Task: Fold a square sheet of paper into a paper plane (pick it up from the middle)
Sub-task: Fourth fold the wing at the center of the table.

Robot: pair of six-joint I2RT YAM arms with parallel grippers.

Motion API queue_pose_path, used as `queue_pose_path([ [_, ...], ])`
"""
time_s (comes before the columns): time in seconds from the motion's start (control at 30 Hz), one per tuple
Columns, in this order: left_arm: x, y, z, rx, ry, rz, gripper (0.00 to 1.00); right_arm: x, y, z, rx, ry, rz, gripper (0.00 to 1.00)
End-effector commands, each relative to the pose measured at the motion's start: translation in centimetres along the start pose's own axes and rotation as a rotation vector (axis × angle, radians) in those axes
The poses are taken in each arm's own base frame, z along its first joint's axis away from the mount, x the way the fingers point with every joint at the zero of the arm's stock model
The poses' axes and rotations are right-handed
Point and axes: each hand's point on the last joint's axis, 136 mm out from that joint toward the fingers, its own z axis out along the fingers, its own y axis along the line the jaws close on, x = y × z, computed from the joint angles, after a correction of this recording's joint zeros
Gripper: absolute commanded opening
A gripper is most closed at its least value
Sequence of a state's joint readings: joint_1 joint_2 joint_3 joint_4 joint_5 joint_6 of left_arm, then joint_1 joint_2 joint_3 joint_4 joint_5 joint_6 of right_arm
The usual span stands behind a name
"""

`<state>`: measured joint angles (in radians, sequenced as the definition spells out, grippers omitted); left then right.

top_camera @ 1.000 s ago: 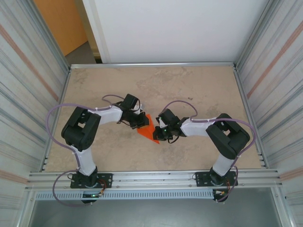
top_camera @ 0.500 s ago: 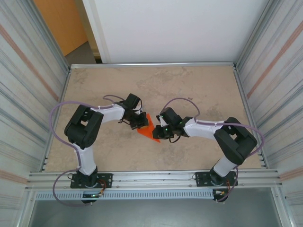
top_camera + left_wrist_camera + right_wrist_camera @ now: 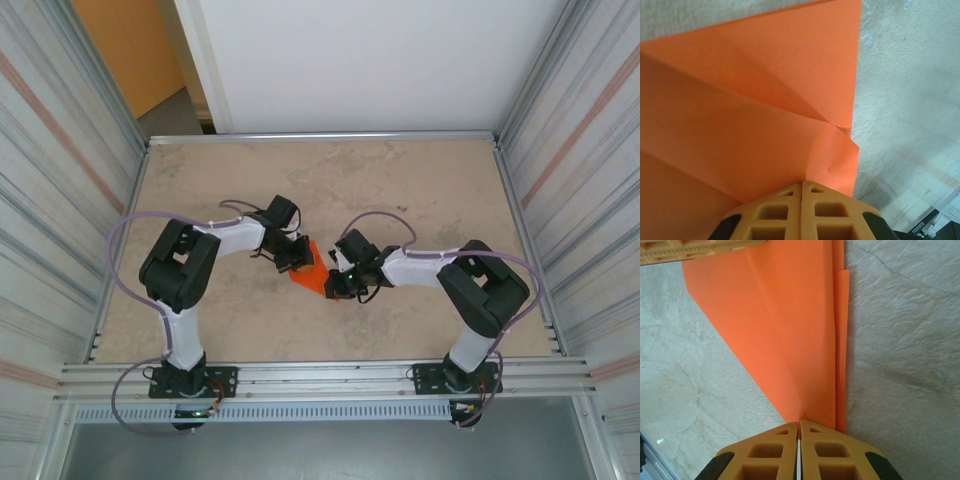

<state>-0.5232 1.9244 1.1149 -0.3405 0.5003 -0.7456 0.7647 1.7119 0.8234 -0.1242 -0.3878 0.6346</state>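
Note:
The square sheet of paper (image 3: 310, 272), bright orange, is folded into a narrow pointed shape with layered flaps and lies low over the table between both arms. My left gripper (image 3: 297, 262) is shut on its upper left end. In the left wrist view the paper (image 3: 750, 115) runs out from the closed left gripper (image 3: 801, 184), showing diagonal creases. My right gripper (image 3: 333, 285) is shut on the lower right tip. In the right wrist view the paper (image 3: 795, 340) narrows into the closed right gripper (image 3: 799, 422), and the left gripper's fingers (image 3: 690, 250) sit at its far end.
The beige stone-patterned table (image 3: 400, 190) is fenced by striped fabric curtains on the left (image 3: 50, 200) and right (image 3: 590, 180). A metal rail (image 3: 320, 375) carrying both arm bases runs along the near edge. Purple cables loop off both arms.
The right arm's elbow swung out to the right and came back in. The left arm shifted slightly. The paper stayed in about the same spot between the two grippers.

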Motion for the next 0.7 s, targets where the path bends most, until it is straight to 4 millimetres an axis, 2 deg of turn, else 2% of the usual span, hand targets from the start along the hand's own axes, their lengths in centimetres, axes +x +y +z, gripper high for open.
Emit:
queue_pose_path([
  [0.0,1.8,10.1,2.7,-0.336,0.044,-0.115,0.05,1.1,-1.4,0.6,0.032,0.061,0.002,0.1],
  [0.23,2.1,11.3,2.9,-0.361,0.055,-0.127,0.05,4.4,-3.2,0.9,0.006,0.139,0.056,0.08],
  [0.43,2.1,11.5,3.0,-0.36,0.06,-0.133,0.05,6.5,-3.9,-0.4,-0.031,0.124,0.097,0.09],
  [0.57,1.8,11.0,3.0,-0.344,0.057,-0.127,0.05,6.3,-4.0,-2.0,-0.04,0.066,0.097,0.1],
  [0.67,1.8,10.5,3.0,-0.324,0.059,-0.121,0.05,4.8,-2.8,-3.5,-0.048,-0.002,0.064,0.12],
])
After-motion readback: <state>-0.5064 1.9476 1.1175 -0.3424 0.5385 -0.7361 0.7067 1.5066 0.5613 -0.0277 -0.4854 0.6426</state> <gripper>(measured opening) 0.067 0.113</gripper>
